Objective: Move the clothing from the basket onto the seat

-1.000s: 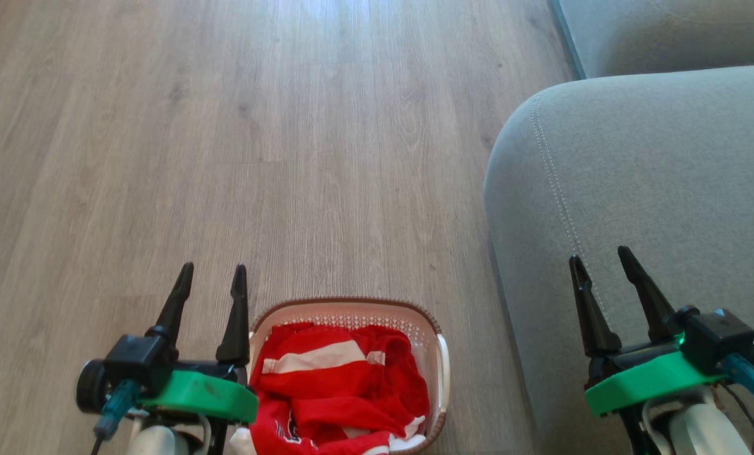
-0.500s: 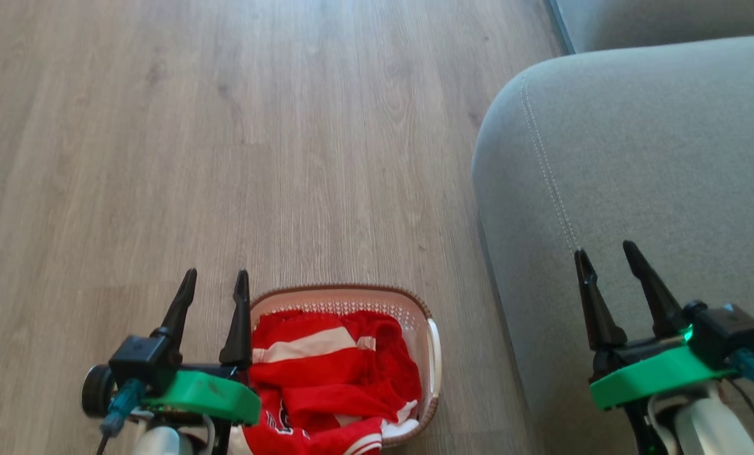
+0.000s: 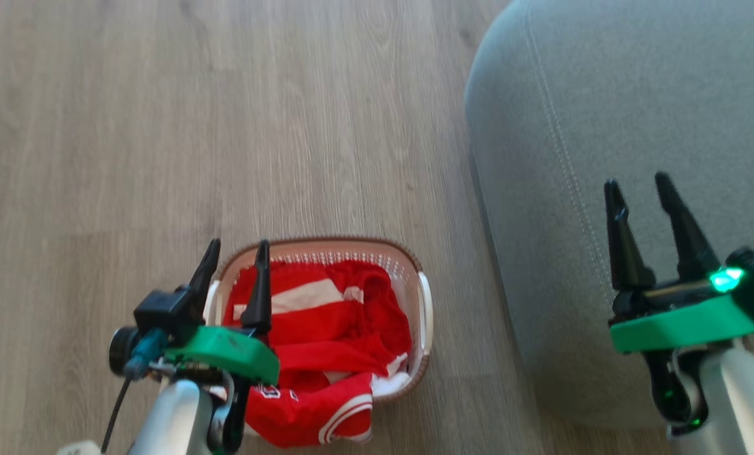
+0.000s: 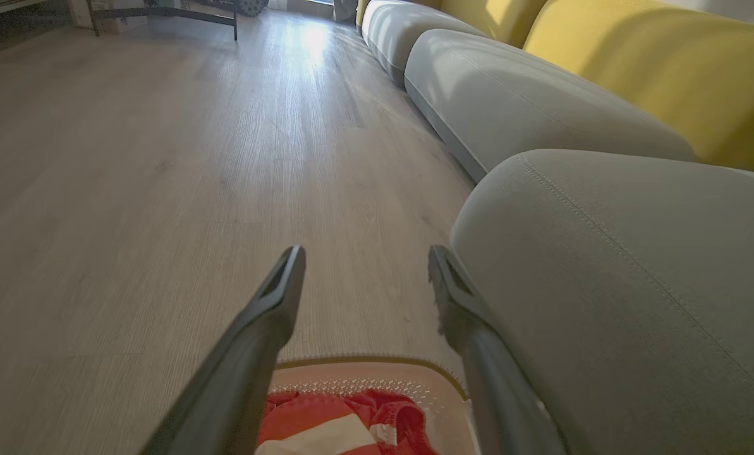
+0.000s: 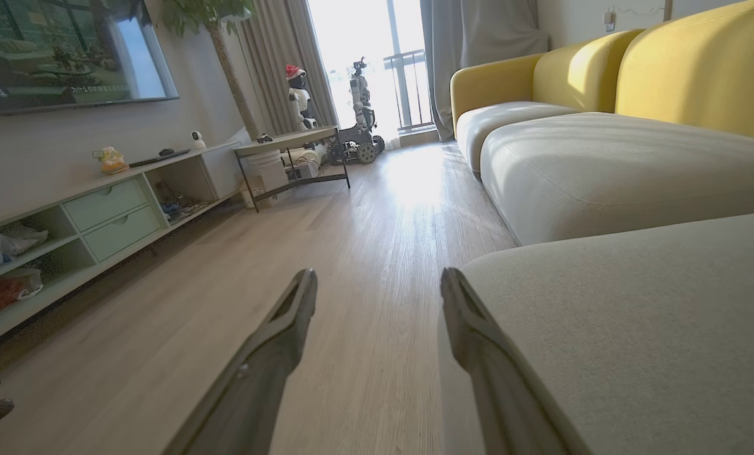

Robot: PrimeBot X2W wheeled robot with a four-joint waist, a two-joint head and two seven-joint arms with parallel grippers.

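Lying heaped in the basket (image 3: 345, 249) on the wood floor (image 3: 130, 126), the red clothing (image 3: 326, 354) spills over its near rim; black print on it is unreadable. Left gripper (image 3: 239, 242), fingers apart, hangs above the basket; right gripper (image 3: 636, 179), likewise spread, over the adjacent seat (image 3: 604, 95).

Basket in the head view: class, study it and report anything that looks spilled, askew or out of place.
The clothing is heaped untidily: one red piece with white trim spills over the near edge of the basket. The basket itself sits level on the floor beside the seat; nothing looks damaged.
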